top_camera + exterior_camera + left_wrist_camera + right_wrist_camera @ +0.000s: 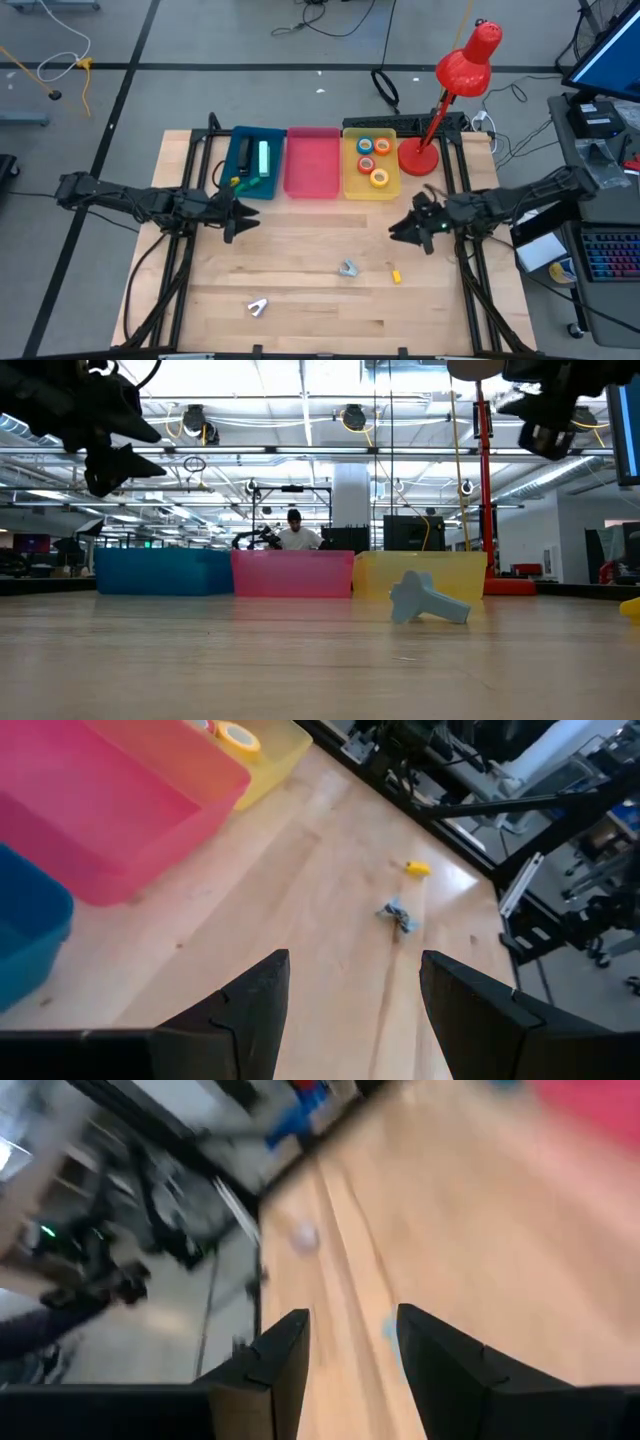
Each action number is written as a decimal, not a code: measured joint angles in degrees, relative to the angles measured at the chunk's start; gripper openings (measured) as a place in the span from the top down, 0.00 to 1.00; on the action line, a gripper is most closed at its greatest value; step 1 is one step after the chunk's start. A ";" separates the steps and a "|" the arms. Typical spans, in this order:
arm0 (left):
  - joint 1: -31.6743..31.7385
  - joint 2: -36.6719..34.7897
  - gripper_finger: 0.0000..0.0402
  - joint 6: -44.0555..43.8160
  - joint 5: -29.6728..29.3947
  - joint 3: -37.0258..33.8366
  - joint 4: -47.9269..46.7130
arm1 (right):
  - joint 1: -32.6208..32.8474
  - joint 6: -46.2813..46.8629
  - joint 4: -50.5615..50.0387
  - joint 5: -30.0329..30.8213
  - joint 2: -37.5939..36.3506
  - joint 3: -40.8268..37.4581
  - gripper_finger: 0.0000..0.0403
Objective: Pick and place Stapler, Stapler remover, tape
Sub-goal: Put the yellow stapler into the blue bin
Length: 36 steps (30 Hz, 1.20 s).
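Both arms hang above the middle of the table with nothing in them: the left gripper (243,212) has its two dark fingers (255,1010) parted with bare wood showing between them, and the right gripper (408,225) likewise stands part open over empty boards. Along the far edge sit three bins, the blue bin (237,150) already holding a green item, the pink bin (312,178) bare, and the yellow bin (352,183) with rolls of tape (379,178) in it. What is left loose lies on the near half of the table: a small grey-blue piece (347,267), probably a staple remover, a little yellow bit (396,276) just beside it toward the right arm, and a pale metal piece (258,306) farther toward the near edge on the left arm's side. The grey-blue piece lies nearer the right gripper, toward the near edge and inward from it; its long axis is hard to read from above, though at table height it shows a stubby arm sticking sideways (427,600). I'd judge the right arm has the shorter reach, while the pale piece falls more naturally to the left.
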 joint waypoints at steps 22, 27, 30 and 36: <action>0.00 0.00 0.44 6.71 -1.88 0.00 -0.07 | 11.25 61.21 -24.19 -16.27 24.20 8.76 0.64; 0.00 0.00 0.44 6.96 -1.90 0.00 -0.11 | 11.70 60.34 -21.99 -16.32 24.68 8.76 0.64; 0.00 0.00 0.44 7.78 -1.90 0.00 -0.11 | 11.70 54.81 -20.75 -16.28 24.68 8.78 0.64; 0.00 0.02 0.44 7.79 -1.88 0.00 -0.15 | 11.70 49.02 -18.55 -16.16 24.68 8.78 0.64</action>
